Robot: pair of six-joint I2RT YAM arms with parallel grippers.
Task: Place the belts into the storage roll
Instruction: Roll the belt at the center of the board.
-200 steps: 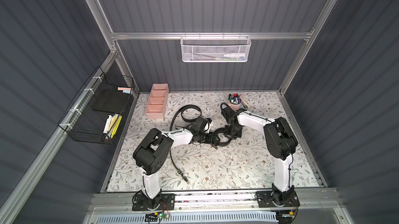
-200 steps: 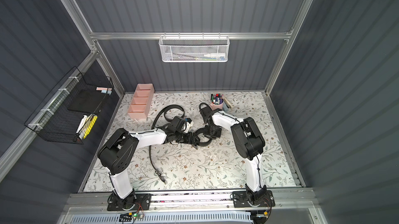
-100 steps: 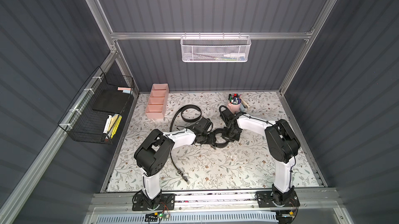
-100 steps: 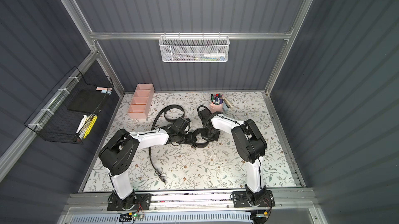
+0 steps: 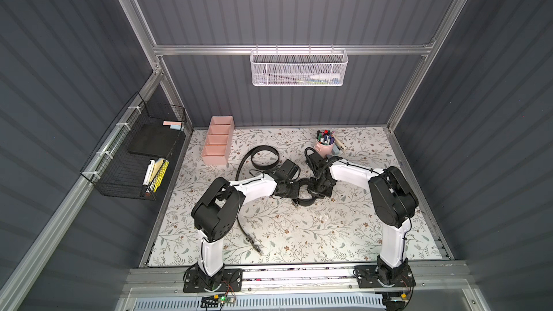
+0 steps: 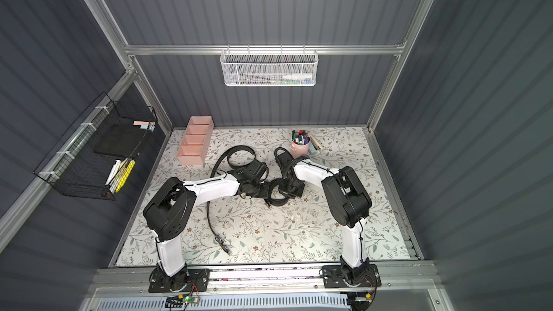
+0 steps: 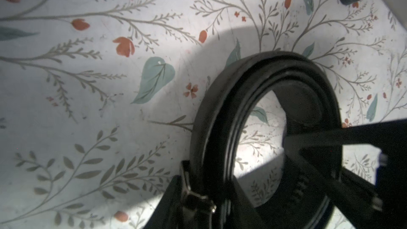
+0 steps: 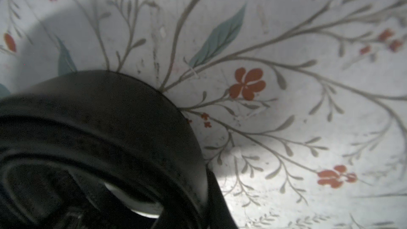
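Note:
One belt (image 5: 305, 200) (image 6: 277, 200) is rolled into a black coil on the floral mat, between my two grippers in both top views. My left gripper (image 5: 294, 190) (image 7: 204, 194) is shut on the coil's wall beside the metal buckle (image 7: 195, 198). My right gripper (image 5: 317, 188) (image 8: 187, 194) grips the opposite wall, one finger (image 7: 306, 106) inside the ring. The other belt (image 5: 263, 156) lies loosely looped behind my left arm, its tail running under the arm to a buckle (image 5: 256, 247). The storage roll (image 5: 217, 141), pale pink with its compartments empty, stands at the back left.
A pink cup of markers (image 5: 324, 143) stands just behind my right wrist. A black wire basket (image 5: 134, 156) hangs on the left wall and a white mesh basket (image 5: 297, 68) on the back wall. Bare floral mat (image 5: 314, 234) lies in front of the coil.
My left gripper's jaws have closed in on the coil's wall. The right arm has edged slightly toward the front; the coil has barely moved.

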